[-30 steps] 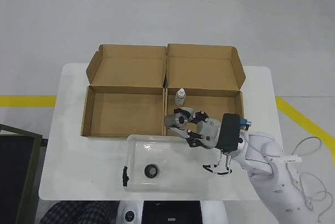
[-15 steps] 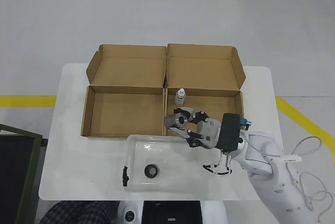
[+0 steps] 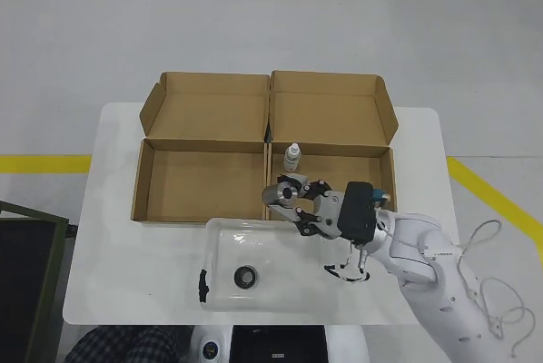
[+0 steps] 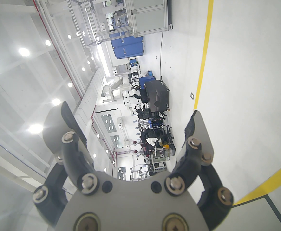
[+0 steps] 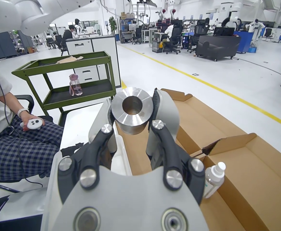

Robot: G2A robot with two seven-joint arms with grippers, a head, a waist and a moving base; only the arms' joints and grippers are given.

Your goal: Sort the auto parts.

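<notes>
My right gripper (image 3: pixel 286 193) is shut on a short silver metal cylinder (image 5: pixel 132 118) with a hole through its middle. It is held over the near left corner of the right cardboard box (image 3: pixel 373 166), just beyond the clear plastic bin (image 3: pixel 219 238). A black ring (image 3: pixel 246 275) lies in that bin. A small white bottle (image 3: pixel 292 156) stands in the right box and appears as the white bottle (image 5: pixel 212 179) beside my fingers. The left cardboard box (image 3: pixel 199 181) has nothing in it. My left gripper (image 4: pixel 130 111) is open, points into the room and holds nothing.
Both boxes have their lids folded open at the far side. A small black piece (image 3: pixel 202 288) sits at the bin's near left corner, and black cable loops (image 3: pixel 349 272) hang from my right arm over the bin's right end. A seated person is at the table's near side, and a green cart (image 5: pixel 65 78) is off its left.
My right gripper has shifted a little to the left and toward the boxes with the cylinder still in it. The things on the table have not moved.
</notes>
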